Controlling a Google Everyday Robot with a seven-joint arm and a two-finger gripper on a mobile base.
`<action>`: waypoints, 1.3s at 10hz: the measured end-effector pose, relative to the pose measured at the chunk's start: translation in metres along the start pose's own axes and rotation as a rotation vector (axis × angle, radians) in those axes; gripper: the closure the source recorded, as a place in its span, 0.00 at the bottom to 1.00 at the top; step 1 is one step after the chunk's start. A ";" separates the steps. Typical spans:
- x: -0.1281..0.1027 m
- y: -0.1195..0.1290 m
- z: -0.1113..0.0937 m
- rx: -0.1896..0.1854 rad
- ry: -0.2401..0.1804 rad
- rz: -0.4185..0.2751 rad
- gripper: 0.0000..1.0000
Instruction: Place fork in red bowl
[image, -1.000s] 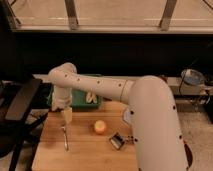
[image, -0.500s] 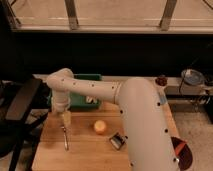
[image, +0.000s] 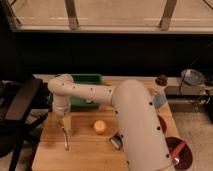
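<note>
The slim silvery fork (image: 65, 139) lies on the wooden table (image: 85, 152) at the left, handle pointing toward the front edge. My gripper (image: 65, 125) hangs at a tilt from the white arm (image: 90, 92), right over the fork's far end, at or just above it. A sliver of orange-red at the arm's right edge (image: 161, 123) may be the red bowl; most of it is hidden behind the arm.
An orange fruit (image: 100, 127) and a small black object (image: 116, 141) lie mid-table. A green bin (image: 85, 85) stands at the back. A dark maroon bowl with an orange utensil (image: 178, 152) is at the front right. A black chair (image: 22, 105) stands left.
My gripper has come down a little toward the fork's far end, and the arm has swung lower and closer. The fork has not moved.
</note>
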 end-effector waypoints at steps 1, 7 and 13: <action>0.002 0.002 0.004 -0.005 -0.006 0.007 0.29; 0.013 0.010 0.014 -0.007 -0.040 0.044 0.29; 0.018 0.016 0.016 -0.005 -0.051 0.056 0.78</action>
